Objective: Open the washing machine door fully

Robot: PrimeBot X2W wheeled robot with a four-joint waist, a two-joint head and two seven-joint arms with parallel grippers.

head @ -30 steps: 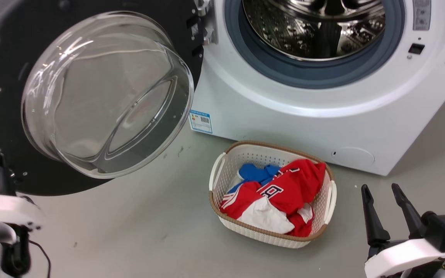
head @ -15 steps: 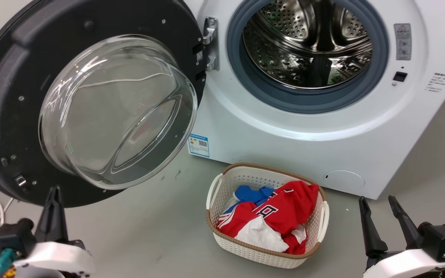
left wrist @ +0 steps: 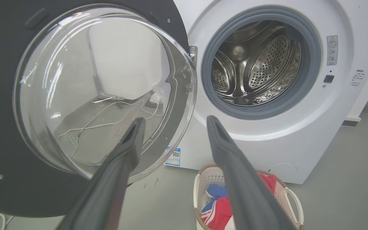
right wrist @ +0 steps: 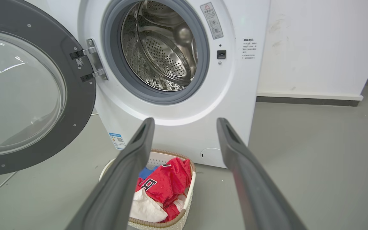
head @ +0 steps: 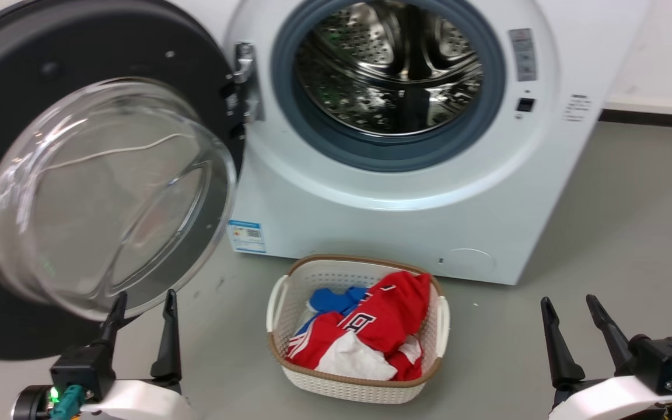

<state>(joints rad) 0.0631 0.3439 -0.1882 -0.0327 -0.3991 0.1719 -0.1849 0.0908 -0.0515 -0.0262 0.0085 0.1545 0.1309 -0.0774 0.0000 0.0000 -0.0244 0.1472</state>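
— Where do we find the door?

— The large round glossy black washing machine door (head: 100, 186), with its bulging clear glass bowl, stands swung out to the left of the big white boxy washing machine (head: 371, 221). It hangs on the metal hinge (head: 245, 76) at the left of the opening, and its inner face is turned toward us.

— And the opening?

— It is uncovered. We look past the grey rubber ring (head: 388, 156) into the perforated steel drum (head: 371, 76).

— How are our tools?

— Our left tool (head: 144, 296) is released, its two dark fingers spread with nothing between them. In the head view its tips overlap the door's lower edge, and we cannot tell whether they touch it. Our right tool (head: 567, 301) is released as well, fingers apart and holding nothing. It sits low at the right above the grey floor (head: 604, 233), well apart from the machine.

— What else do we see down there?

— A white perforated plastic laundry basket (head: 342, 389) with a brown rim stands on the floor just in front of the machine, below the opening. It holds crumpled red, white and blue clothes (head: 380, 324).
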